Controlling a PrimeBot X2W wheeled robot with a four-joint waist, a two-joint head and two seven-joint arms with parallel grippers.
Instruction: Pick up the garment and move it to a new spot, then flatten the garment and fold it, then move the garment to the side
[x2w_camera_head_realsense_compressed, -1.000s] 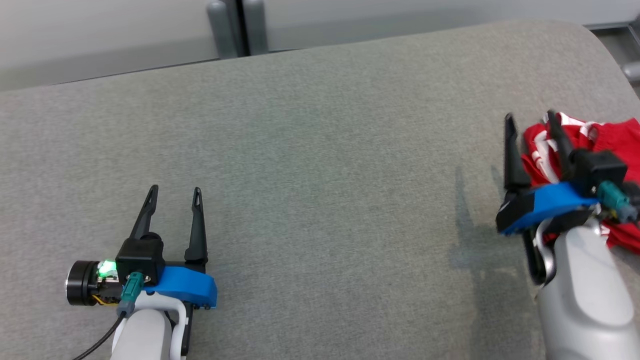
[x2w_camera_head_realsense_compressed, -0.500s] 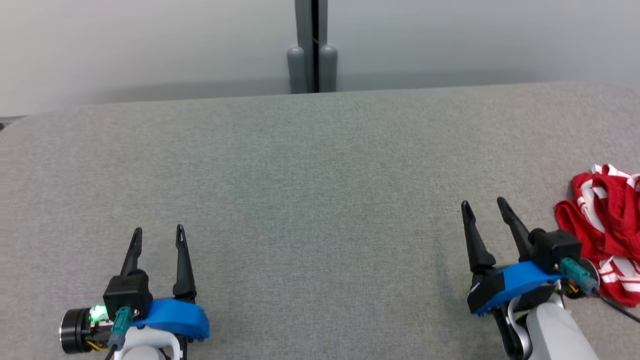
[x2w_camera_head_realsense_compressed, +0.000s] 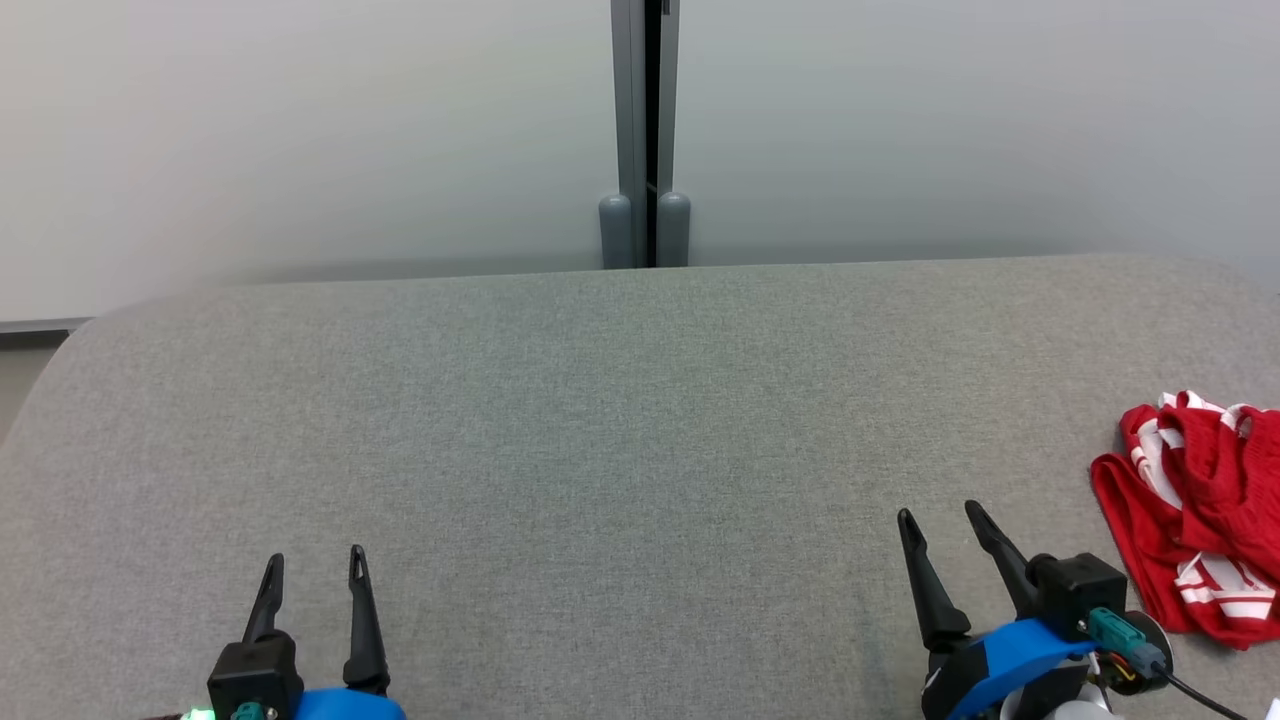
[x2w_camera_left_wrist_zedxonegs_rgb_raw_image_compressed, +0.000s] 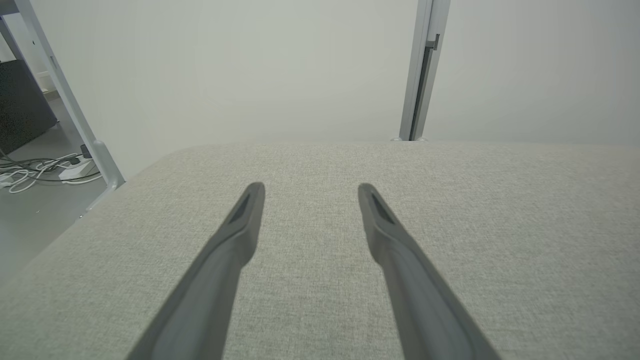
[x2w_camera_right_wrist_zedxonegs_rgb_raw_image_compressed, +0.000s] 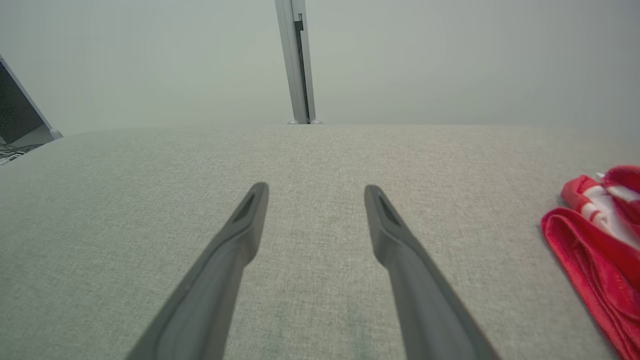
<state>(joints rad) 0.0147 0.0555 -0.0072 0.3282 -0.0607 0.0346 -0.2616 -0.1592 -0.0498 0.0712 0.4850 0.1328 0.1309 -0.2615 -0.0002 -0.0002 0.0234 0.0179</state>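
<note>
The garment (x2w_camera_head_realsense_compressed: 1195, 515) is a red cloth with white stripes, lying bunched at the right edge of the grey padded table (x2w_camera_head_realsense_compressed: 620, 420). It also shows at the right edge of the right wrist view as the same red garment (x2w_camera_right_wrist_zedxonegs_rgb_raw_image_compressed: 597, 235). My right gripper (x2w_camera_head_realsense_compressed: 940, 520) stands open at the lower right, a short way left of the garment and apart from it, nothing between its fingers (x2w_camera_right_wrist_zedxonegs_rgb_raw_image_compressed: 385, 235). My left gripper (x2w_camera_head_realsense_compressed: 315, 560) stands open at the lower left, far from the cloth, over bare table (x2w_camera_left_wrist_zedxonegs_rgb_raw_image_compressed: 310, 280).
A pale wall with a grey vertical post (x2w_camera_head_realsense_compressed: 645, 130) runs behind the table's far edge. The table's left corner is rounded, with floor, cables (x2w_camera_left_wrist_zedxonegs_rgb_raw_image_compressed: 35, 172) and a metal frame leg (x2w_camera_left_wrist_zedxonegs_rgb_raw_image_compressed: 70, 105) beyond it.
The head camera has tilted up and turned, so the whole picture shifted. My right gripper, which stood over the garment a second ago, now sits left of it and clear of it.
</note>
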